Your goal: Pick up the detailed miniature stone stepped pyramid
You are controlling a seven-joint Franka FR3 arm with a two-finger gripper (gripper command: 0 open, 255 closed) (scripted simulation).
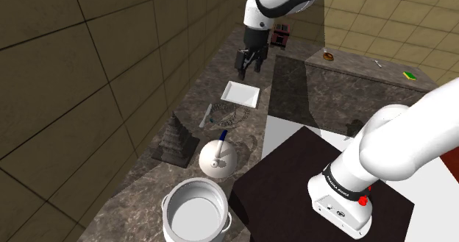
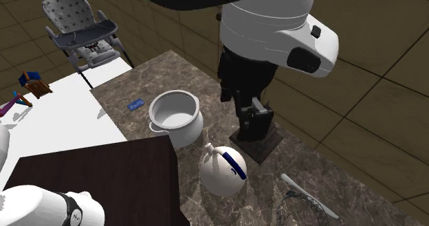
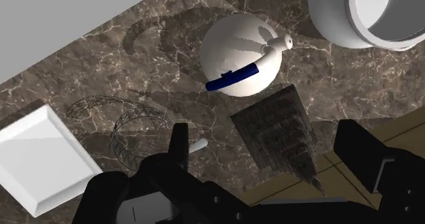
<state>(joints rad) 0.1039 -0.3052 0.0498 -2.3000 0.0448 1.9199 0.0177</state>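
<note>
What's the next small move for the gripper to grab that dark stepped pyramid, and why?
Probably lower the gripper straight toward the pyramid, fingers open. In the wrist view the pyramid sits between the spread fingers, untouched, and the shoulder view shows the gripper high above the counter.

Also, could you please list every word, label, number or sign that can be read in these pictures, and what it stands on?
None can be read.
Dark band on the arm's base: white lettering, too small to read.
Stepped pyramid, white teapot, white pot, white tray: no writing visible on them.
</note>
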